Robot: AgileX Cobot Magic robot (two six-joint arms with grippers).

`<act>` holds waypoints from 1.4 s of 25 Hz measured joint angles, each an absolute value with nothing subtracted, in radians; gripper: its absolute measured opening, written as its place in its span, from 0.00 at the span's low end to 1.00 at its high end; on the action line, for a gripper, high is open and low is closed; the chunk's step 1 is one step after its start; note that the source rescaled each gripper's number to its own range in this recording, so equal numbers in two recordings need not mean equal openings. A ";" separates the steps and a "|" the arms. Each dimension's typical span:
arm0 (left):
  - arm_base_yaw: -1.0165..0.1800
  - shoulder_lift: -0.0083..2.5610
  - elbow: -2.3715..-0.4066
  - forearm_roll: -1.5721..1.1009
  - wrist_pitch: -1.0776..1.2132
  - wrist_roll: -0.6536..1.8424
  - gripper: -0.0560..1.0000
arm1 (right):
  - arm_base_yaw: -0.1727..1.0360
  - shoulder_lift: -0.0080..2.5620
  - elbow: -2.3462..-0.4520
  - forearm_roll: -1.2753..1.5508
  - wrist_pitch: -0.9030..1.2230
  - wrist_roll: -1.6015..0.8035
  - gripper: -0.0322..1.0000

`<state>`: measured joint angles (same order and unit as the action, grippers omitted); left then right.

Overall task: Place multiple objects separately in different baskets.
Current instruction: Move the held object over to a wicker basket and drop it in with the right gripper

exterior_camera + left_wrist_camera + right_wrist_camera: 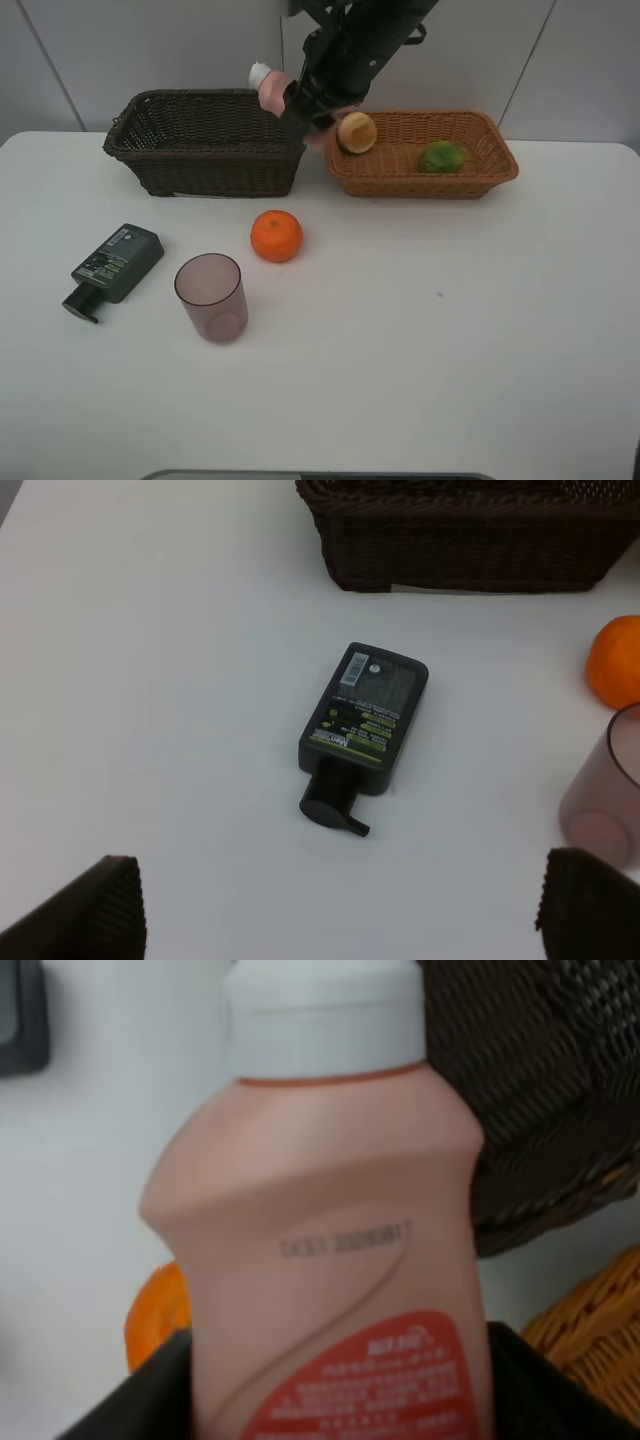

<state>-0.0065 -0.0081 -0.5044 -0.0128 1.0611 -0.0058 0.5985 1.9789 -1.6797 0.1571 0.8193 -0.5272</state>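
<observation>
My right gripper (298,104) is shut on the small pink bottle (268,84) (330,1260), holding it over the right end of the dark brown basket (205,165). The light basket (420,186) holds the red-yellow fruit (357,132) and the green fruit (442,156). On the table lie the orange (276,236), the mauve cup (211,297) standing upright, and the dark green pump bottle (365,720) on its side. My left gripper (345,910) hangs open above the table, just short of the pump bottle, with nothing between its fingers.
The two baskets stand side by side at the back of the white table (450,330). In the left wrist view the orange (618,662) and the cup (605,790) sit close to the pump bottle's side.
</observation>
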 joint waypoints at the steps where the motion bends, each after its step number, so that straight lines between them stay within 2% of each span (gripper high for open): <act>1: -0.007 -0.008 -0.504 -0.013 1.061 -0.006 1.00 | 0.598 1.998 -1.710 0.166 0.810 -0.503 0.04; 6: -0.007 -0.008 -0.504 -0.013 1.061 -0.006 1.00 | 0.598 2.072 -1.806 0.179 0.692 -0.384 0.04; 20: -0.007 -0.008 -0.504 -0.013 1.061 -0.006 1.00 | 0.605 2.202 -1.814 0.202 0.200 -0.272 0.03; 35: -0.007 -0.008 -0.504 -0.013 1.061 -0.006 1.00 | 0.656 2.370 -1.814 0.215 0.042 -0.272 0.03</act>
<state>-0.0065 -0.0081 -0.5044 -0.0128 1.0611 -0.0058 0.6556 2.3699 -1.8140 0.2145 0.0424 -0.2718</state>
